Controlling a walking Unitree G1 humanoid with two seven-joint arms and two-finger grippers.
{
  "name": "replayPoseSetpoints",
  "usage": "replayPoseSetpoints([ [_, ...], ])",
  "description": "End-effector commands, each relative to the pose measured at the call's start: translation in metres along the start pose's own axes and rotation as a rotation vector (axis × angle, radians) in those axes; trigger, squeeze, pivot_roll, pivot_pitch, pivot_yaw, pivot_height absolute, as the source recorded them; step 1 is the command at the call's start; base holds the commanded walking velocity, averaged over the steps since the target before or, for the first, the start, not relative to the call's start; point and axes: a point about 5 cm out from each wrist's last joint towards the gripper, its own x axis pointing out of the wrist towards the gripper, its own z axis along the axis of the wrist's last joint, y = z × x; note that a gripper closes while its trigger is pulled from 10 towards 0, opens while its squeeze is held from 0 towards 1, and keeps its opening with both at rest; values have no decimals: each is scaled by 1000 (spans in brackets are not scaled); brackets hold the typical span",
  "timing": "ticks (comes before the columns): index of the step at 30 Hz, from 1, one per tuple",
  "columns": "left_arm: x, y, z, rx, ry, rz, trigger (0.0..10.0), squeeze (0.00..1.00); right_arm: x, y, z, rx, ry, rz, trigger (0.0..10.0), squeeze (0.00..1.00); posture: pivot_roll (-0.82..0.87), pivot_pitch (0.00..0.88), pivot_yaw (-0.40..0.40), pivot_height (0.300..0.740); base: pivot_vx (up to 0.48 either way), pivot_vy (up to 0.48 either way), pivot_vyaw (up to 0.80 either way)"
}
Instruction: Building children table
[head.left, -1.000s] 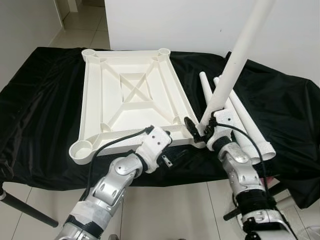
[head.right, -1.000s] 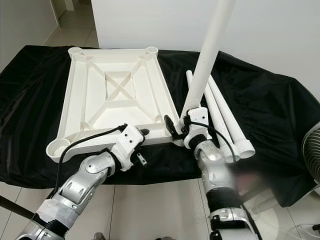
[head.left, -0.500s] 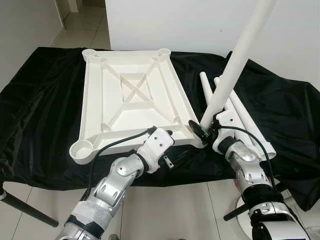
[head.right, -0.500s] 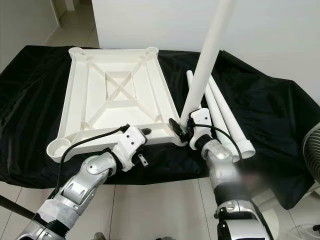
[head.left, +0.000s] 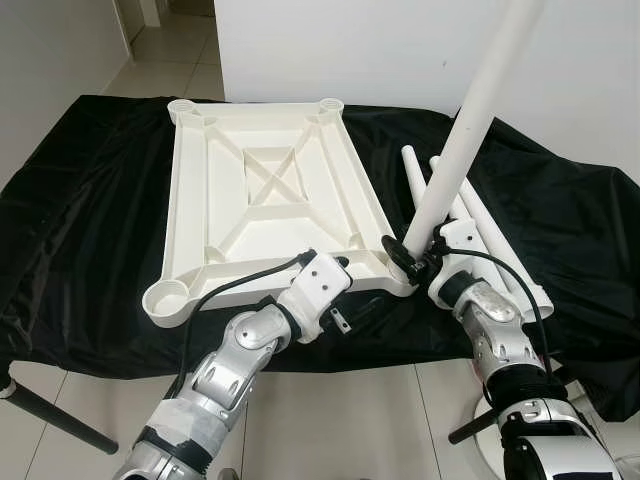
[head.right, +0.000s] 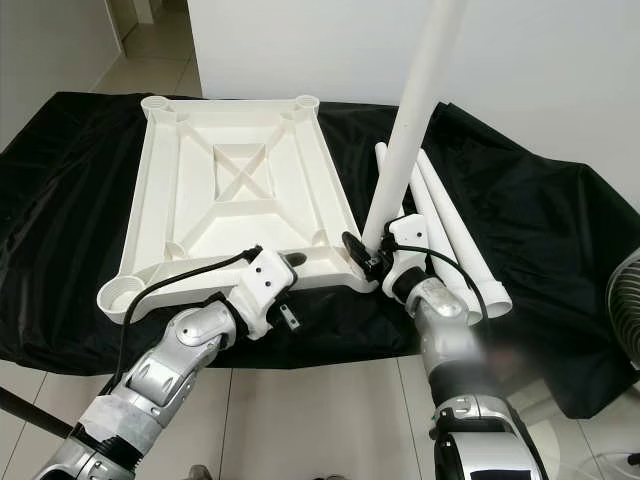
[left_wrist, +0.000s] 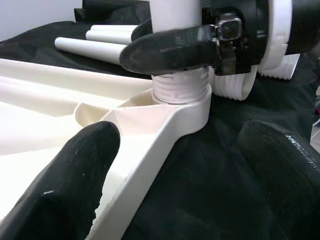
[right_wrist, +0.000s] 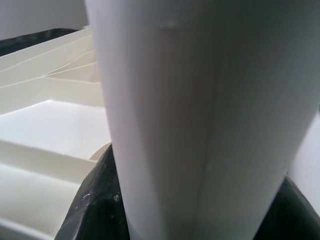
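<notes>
Upside-down white tabletop (head.left: 265, 200) flat on a black cloth (head.left: 90, 200), ribs and cross-brace facing up, a round socket at each corner. At the 5 o'clock corner of the tabletop, one white leg (head.left: 465, 130) stands steeply, leaning toward 1 o'clock, its threaded end sitting in the corner socket (left_wrist: 182, 102). Right gripper (head.left: 408, 262) closed around the bottom of that leg just above the socket, one black finger (left_wrist: 170, 47) wrapped across its front. Left gripper (left_wrist: 175, 165) spread wide at the tabletop's near edge, at 9 o'clock from the socket, one finger above the rim, the other over the cloth; nothing held.

Three more legs (head.left: 480, 240) lying side by side on the cloth at 3 o'clock from the tabletop, just beyond the right gripper, wide threaded ends toward the near edge. Bare cloth well out at 9 o'clock and at 3 o'clock past the legs; near edge of the table close under both wrists.

White wall (head.left: 400, 50) at 12 o'clock, pale tiled floor (head.left: 330, 420) below.
</notes>
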Motion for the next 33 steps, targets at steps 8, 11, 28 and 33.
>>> replayPoseSetpoints([
  [8, 0, 3, -1, 22, 10, 22, 10000, 0, -4, 7, -19, 143, 89, -255, 10000, 0, 1, 50, -50, 740, 0, 0, 0],
  [11, 0, 3, -1, 22, 12, 25, 10000, 0, -4, 11, -18, 162, 83, -308, 10000, 0, 1, 52, -52, 740, 0, 0, 0],
  [28, -1, 2, -4, 25, 17, 29, 10000, 0, 1, 42, -6, 209, 30, -577, 10000, 0, 6, 43, -61, 740, 0, 0, 0],
  [33, -1, 2, -4, 26, 17, 29, 10000, 0, 0, 40, -1, 204, -2, -568, 10000, 1000, 10, 43, -63, 740, 0, 0, 0],
])
